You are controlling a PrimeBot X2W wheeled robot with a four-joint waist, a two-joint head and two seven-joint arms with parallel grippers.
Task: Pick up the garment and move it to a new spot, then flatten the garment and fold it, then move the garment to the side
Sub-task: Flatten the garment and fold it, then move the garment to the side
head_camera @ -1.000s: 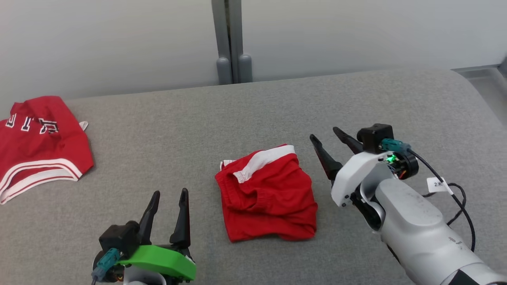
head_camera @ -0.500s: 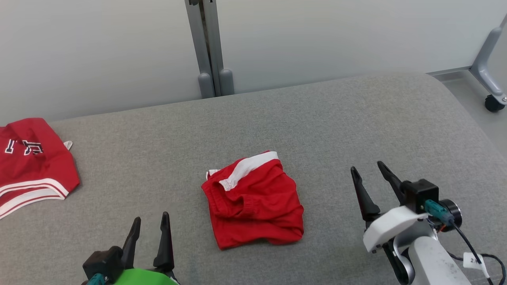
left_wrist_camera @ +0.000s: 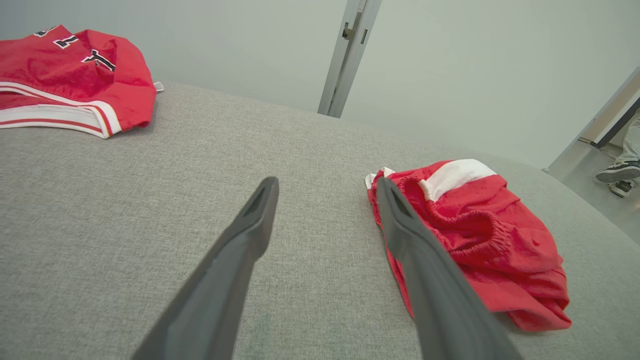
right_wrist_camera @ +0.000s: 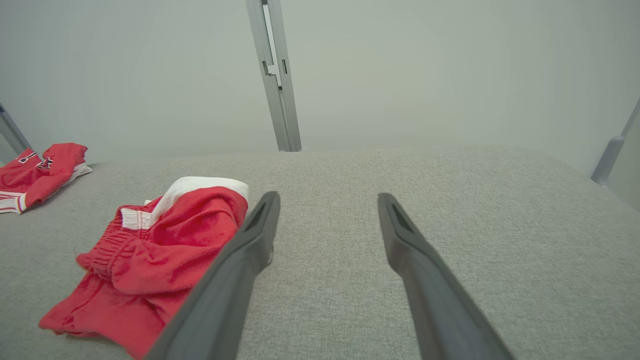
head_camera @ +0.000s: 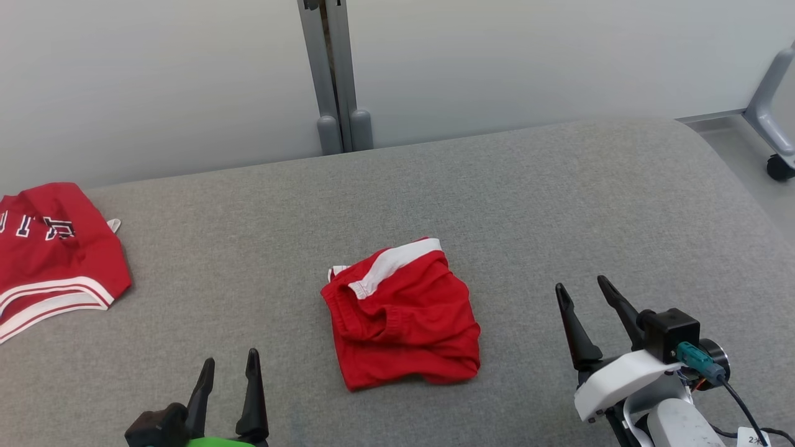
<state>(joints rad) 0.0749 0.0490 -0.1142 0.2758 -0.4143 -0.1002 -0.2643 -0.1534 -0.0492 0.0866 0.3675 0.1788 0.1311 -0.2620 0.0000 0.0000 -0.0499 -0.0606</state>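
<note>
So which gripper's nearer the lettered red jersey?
Left. The left gripper sits nearer the robot and right of the jersey; the right gripper is far right, past the red shorts.

Bare grey cushion (head_camera: pixel 248 261) lies all round the folded red shorts (head_camera: pixel 404 323) at centre frame, so I have wide lanes on both sides. My left gripper (head_camera: pixel 230 357), lower left, has open fabric ahead, and the shorts sit to its right, apart from it. My right gripper (head_camera: pixel 582 284), lower right, faces bare cushion up to the back edge. A second red garment (head_camera: pixel 56 248) takes the left edge, well apart from the shorts. Along the top a pale wall (head_camera: pixel 559 56) and a grey post (head_camera: pixel 332 74) close things off — a wheeled frame leg (head_camera: pixel 770 105) stands upper right.
</note>
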